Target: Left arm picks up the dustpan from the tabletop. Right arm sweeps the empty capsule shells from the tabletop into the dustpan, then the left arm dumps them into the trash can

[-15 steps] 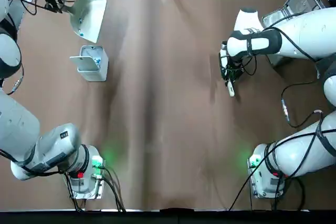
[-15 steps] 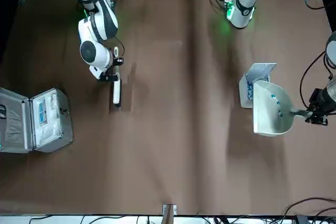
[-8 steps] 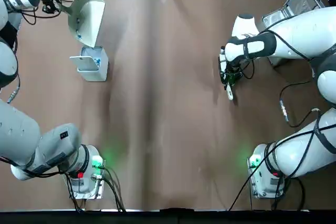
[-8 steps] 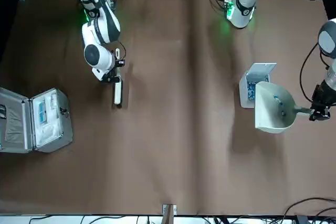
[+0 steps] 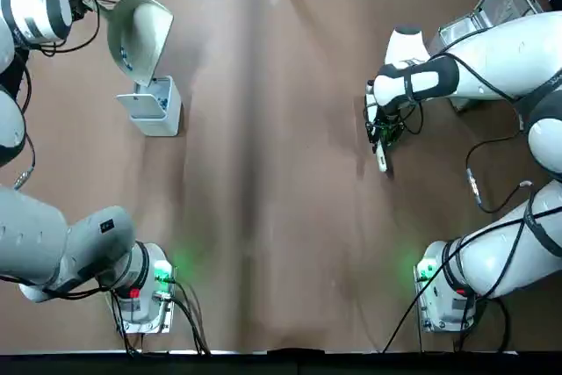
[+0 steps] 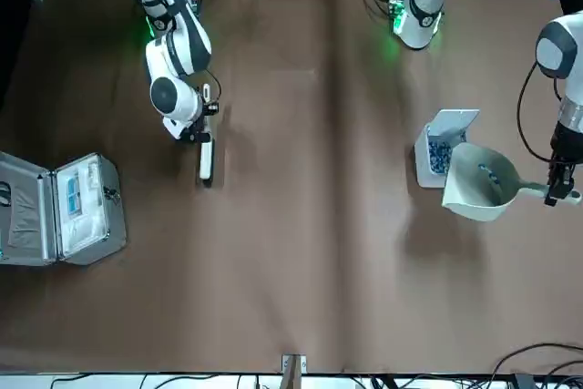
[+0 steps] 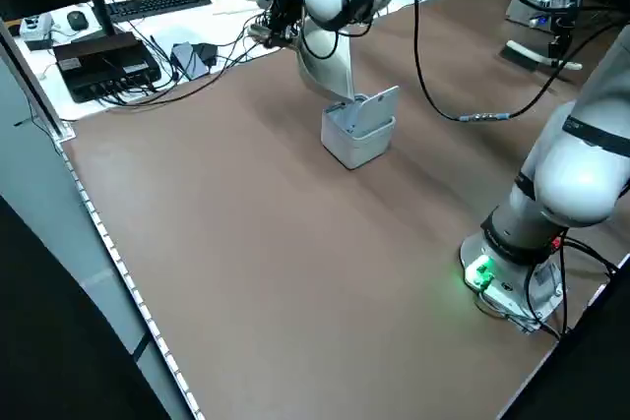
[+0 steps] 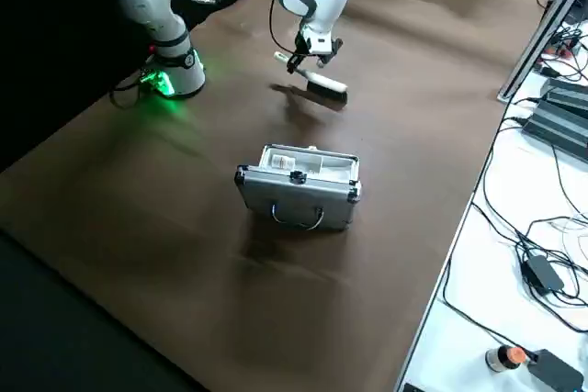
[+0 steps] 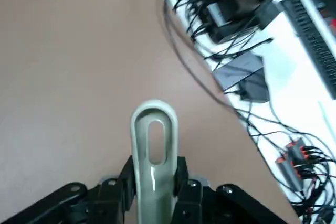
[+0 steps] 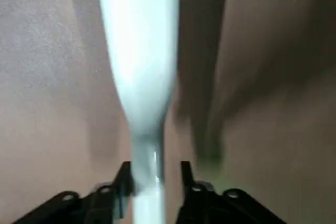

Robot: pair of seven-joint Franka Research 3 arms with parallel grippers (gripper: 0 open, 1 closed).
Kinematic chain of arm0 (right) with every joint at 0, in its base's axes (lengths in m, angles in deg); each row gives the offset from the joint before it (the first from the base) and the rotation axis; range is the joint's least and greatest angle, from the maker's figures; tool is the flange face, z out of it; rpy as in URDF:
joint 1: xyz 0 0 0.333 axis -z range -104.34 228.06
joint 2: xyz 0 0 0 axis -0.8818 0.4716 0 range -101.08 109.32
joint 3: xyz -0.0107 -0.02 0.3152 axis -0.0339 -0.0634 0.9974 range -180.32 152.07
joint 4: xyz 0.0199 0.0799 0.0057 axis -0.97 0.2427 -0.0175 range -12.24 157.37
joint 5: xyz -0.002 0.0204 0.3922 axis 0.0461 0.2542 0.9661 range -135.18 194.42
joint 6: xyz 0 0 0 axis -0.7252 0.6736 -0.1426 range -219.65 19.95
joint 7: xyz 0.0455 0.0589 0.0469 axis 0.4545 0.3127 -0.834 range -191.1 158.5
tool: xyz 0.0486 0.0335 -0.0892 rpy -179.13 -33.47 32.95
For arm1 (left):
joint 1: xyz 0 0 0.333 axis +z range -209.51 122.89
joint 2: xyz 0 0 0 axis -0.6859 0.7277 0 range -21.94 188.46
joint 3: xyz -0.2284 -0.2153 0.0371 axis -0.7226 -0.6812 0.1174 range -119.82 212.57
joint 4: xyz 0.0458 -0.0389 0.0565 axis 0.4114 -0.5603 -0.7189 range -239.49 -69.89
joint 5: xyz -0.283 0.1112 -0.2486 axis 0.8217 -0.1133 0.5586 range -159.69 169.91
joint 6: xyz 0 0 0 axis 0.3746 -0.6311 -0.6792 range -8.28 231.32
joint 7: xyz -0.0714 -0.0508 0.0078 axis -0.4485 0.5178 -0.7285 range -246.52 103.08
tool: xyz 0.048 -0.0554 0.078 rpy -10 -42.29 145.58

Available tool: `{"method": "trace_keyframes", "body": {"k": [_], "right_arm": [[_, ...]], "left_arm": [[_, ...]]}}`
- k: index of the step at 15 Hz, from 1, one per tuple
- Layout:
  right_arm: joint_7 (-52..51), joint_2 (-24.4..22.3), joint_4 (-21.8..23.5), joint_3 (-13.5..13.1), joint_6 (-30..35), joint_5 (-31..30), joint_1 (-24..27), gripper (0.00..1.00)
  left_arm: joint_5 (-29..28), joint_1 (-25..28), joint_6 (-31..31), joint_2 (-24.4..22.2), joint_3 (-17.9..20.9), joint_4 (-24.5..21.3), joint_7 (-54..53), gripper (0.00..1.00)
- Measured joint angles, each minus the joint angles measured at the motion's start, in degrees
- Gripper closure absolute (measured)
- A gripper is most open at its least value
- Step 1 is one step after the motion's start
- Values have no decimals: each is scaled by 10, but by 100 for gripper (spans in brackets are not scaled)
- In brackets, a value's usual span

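The brown table (image 5: 281,173) is seen with both arms at work at its far side. The left arm (image 5: 35,6) is raised over the far left corner, and the dustpan (image 5: 136,32) is held up in the air there, off the tabletop. Its handle (image 9: 152,145) is pinched between the fingers of the left gripper (image 6: 557,190), which are pressed tight on it. The scoop is tilted, its open mouth pointed down toward the trash can (image 5: 154,104), which stands on the table just below and beside the lip, lid flipped up. The dustpan's long axis runs from the gripper at the table's left edge inward and downward to the can. A few blue capsule shells (image 6: 487,175) are seen clinging inside the scoop; more bluish bits are seen in the can already. By the look of it, the dump is under way, and a steeper tip is likely needed so that the last shells slide out over the rim, not past it.

Over toward the far right, the right arm (image 5: 492,59) is held low, a slim white brush (image 5: 381,157) with its handle loose between the right gripper's opening fingers, bristles near the tabletop. A silver case (image 6: 59,207) lies open at the right edge.
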Motion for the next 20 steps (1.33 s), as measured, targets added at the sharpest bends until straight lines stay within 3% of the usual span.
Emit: {"method": "trace_keyframes", "body": {"k": [1, 3, 8, 13, 16, 20], "right_arm": [[0, 2, 0, 0, 0, 0, 0, 41], [0, 4, -1, 0, 0, 0, 0, 39], [1, 4, -22, -5, 26, 0, 2, 1], [1, 2, -135, -12, 126, -1, 57, 2], [-8, 0, -248, -14, 219, -9, 119, 2], [-62, -2, -389, -15, 292, -56, 174, 2]], "left_arm": [[-17, 3, 49, -17, 1, -28, -3, 67], [-38, 7, 85, -40, 2, -57, -4, 67], [-72, 8, 181, -106, -2, -145, -10, 67], [-83, 32, 318, -167, -22, -232, -62, 67], [-83, 54, 380, -202, -40, -273, -96, 67], [-83, 57, 401, -233, -47, -307, -115, 67]]}}
